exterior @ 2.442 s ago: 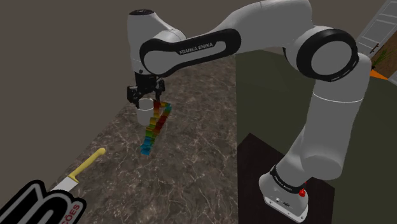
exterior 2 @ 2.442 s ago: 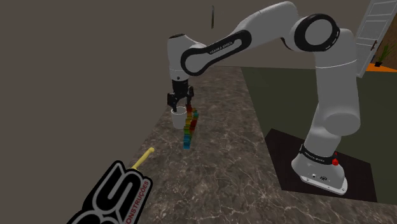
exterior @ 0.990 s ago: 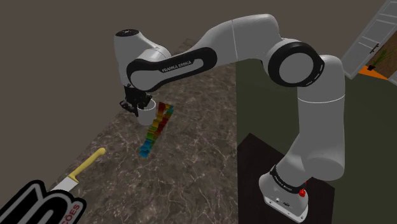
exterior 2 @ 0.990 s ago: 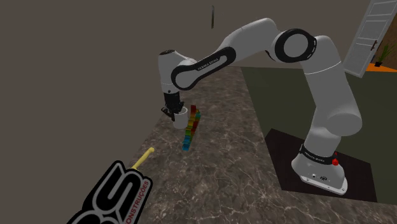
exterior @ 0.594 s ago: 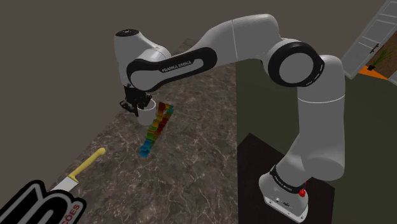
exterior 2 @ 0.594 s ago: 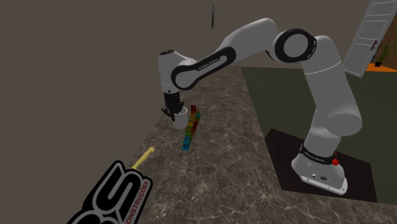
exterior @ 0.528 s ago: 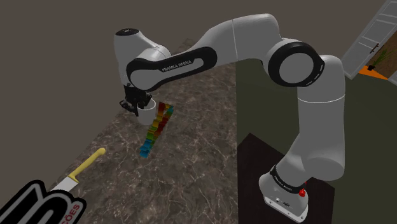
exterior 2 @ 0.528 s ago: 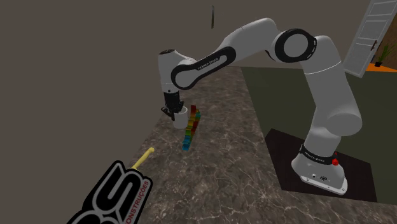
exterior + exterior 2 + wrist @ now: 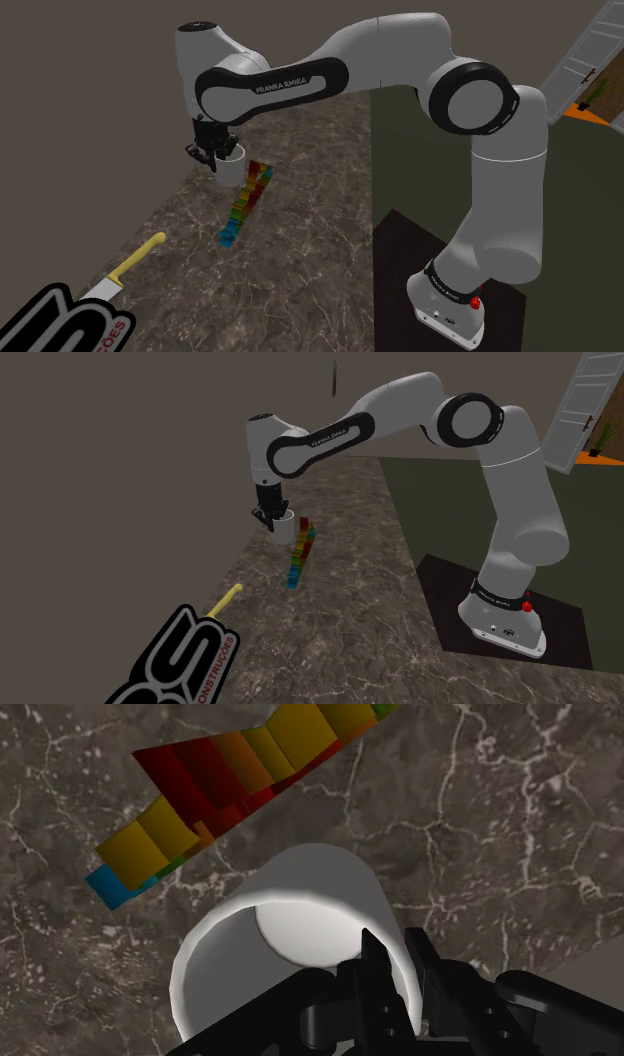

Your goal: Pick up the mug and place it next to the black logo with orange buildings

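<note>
White mug [image 9: 290, 934] seen just beside rainbow block strip [image 9: 230, 784] over dark marbled counter [image 9: 310, 250], well apart from black logo [image 9: 55, 320]. Whether base clears counter cannot be told. Mug wall clamped by gripper [image 9: 395, 949]: 1 finger inside rim, 1 outside. Mug judged rigid, light, smooth, chippable. Rim pinch judged liable to pivot, so slow carry advised. Yellow-handled knife [image 9: 128, 268] lies between mug and logo.

Rainbow block strip [image 9: 245, 205], yellow-handled knife [image 9: 127, 270], marble counter [image 9: 310, 250]
</note>
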Available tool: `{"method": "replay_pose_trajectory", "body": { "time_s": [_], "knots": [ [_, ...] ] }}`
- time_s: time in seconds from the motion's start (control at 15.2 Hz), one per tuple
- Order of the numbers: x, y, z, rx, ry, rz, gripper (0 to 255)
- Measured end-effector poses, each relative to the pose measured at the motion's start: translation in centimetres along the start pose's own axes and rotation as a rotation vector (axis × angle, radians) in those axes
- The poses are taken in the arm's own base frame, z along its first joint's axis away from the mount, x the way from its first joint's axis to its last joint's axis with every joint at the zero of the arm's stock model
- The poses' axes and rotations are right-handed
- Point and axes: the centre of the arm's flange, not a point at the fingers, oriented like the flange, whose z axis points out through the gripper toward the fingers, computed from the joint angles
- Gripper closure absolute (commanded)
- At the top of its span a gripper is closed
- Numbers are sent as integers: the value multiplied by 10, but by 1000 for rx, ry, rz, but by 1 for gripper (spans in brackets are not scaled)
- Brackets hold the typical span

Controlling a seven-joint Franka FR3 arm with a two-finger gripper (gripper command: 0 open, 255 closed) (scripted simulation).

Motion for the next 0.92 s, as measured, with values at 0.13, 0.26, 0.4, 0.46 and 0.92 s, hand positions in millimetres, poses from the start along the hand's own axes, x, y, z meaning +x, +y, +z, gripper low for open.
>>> {"method": "replay_pose_trajectory", "body": {
  "time_s": [0.13, 0.26, 0.4, 0.46, 0.92],
  "knots": [
    [0, 1, -11, 0, 0, 0, 255],
    [1, 2, -20, 0, 0, 0, 255],
    [1, 3, -31, 0, 0, 0, 255],
    [1, 2, -36, 0, 0, 0, 255],
    [3, 3, -73, 0, 0, 0, 255]
  ]
}}
